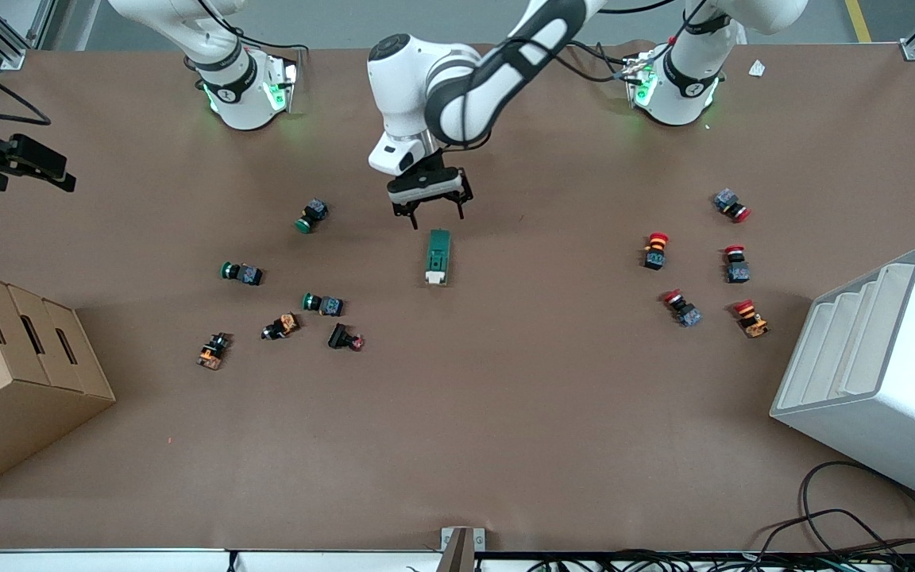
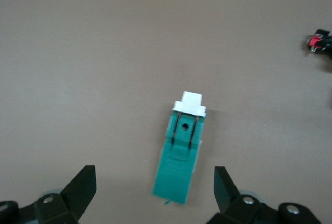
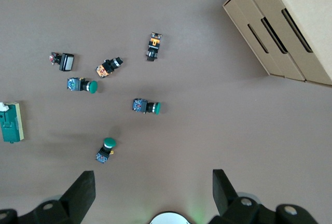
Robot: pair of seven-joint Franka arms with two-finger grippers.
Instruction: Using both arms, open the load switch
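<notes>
I see two white arms over a brown table (image 1: 505, 445), the left arm reaching to mid-table while the right arm waits high near its base, its right gripper (image 3: 153, 195) spread open and empty. My left gripper (image 1: 429, 213) hangs open with nothing in it, just above the green end of the switch (image 1: 438, 257). The switch lies flat, long axis running toward the front camera, white handle at the nearer end, so the left arm is clearly closer.

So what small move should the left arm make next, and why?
Probably lower the left tool straight down around the load switch. Its fingers are open and hover over the green end, nothing gripped yet. The right tool waits open near its base.
</notes>
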